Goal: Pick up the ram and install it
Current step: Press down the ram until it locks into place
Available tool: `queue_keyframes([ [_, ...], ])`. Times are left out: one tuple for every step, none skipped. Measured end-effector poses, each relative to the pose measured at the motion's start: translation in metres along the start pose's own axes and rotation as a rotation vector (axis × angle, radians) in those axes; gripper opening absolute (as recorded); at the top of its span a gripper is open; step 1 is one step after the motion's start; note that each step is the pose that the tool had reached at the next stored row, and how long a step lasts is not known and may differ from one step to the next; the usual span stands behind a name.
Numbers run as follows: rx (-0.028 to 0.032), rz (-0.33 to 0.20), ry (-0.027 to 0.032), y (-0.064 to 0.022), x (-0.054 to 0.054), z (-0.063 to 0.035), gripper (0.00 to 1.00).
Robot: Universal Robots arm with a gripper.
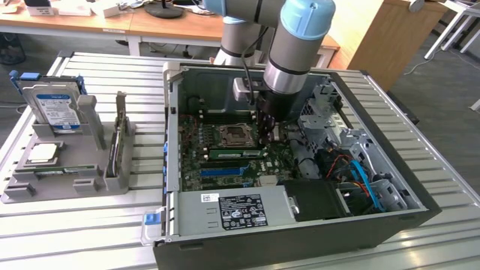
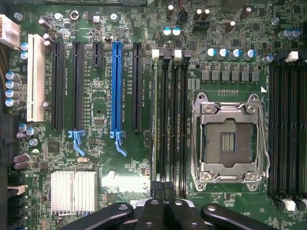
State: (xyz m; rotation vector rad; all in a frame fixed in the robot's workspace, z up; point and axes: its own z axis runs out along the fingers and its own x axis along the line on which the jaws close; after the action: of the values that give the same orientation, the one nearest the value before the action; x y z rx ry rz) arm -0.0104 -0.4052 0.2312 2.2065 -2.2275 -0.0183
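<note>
Ram (image 1: 235, 153): slim, long green circuit-board stick standing on its long edge in a memory slot of the motherboard, just beside the CPU socket (image 1: 234, 135) and parallel to that socket's near side, level along its length; chips and sticker too small to make out.

premises: a lab or workshop. an opened pc case (image 1: 300, 225) sits on a slatted metal bench (image 1: 420, 146) beside a parts rack (image 1: 67, 169) holding a hard drive (image 1: 56, 109). wooden desks (image 1: 90, 22) stand behind.
</note>
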Motion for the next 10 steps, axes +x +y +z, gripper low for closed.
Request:
queue_keyframes([
  [0.0000,0.000,0.0000,0.0003,-0.0001,0.0000,0.11],
  [0.0000,0.000,0.0000,0.0005,-0.0002,0.0000,0.11],
  [0.0000,0.000,0.0000,0.0006,-0.0003,0.0000,0.11],
  [-0.0001,0.000,0.0000,0.0008,-0.0005,0.0000,0.11],
  [0.0000,0.000,0.0000,0.0010,-0.0007,0.0000,0.11],
  [0.0000,0.000,0.0000,0.0011,-0.0007,0.0000,0.11],
  [0.0000,0.000,0.0000,0.0013,-0.0008,0.0000,0.11],
  [0.0000,0.000,0.0000,0.0015,-0.0009,0.0000,0.11],
  [0.0000,0.000,0.0000,0.0017,-0.0010,0.0000,0.11],
  [0.0000,0.000,0.0000,0.0019,-0.0011,0.0000,0.11],
])
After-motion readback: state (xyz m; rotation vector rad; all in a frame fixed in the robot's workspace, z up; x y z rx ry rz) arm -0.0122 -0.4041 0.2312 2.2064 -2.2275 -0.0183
